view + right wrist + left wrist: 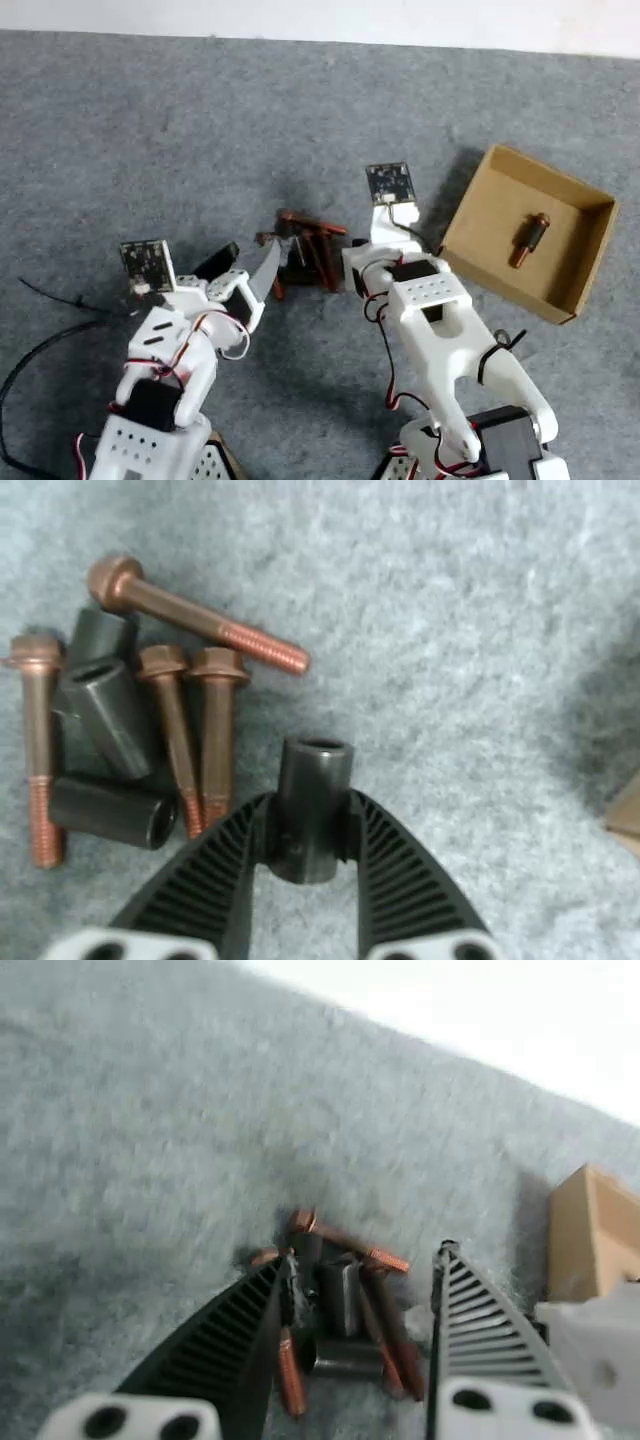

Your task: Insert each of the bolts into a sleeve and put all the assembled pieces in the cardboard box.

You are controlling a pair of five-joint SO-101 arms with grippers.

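We see the right end effector [308, 805] closed on a dark sleeve [314, 770], gripped at its lower half with the open end pointing away from the wrist. It sits just beside the heap [305, 250] of loose parts in the middle of the grey worktop [150, 130]. In that heap we count four copper-coloured bolts [215, 730] and three loose sleeves [110, 715], lying crossed and touching one another.

The left end effector [365, 1257] is partly open and grips nothing. Its fingertips are at the heap's edge, on the side away from the right arm, and in its wrist view the parts show between its fingers.

The cardboard box [480, 240] stands off to the right arm's side, apart from the heap. One assembled piece [530, 240], a bolt in its sleeve, lies on the box floor.
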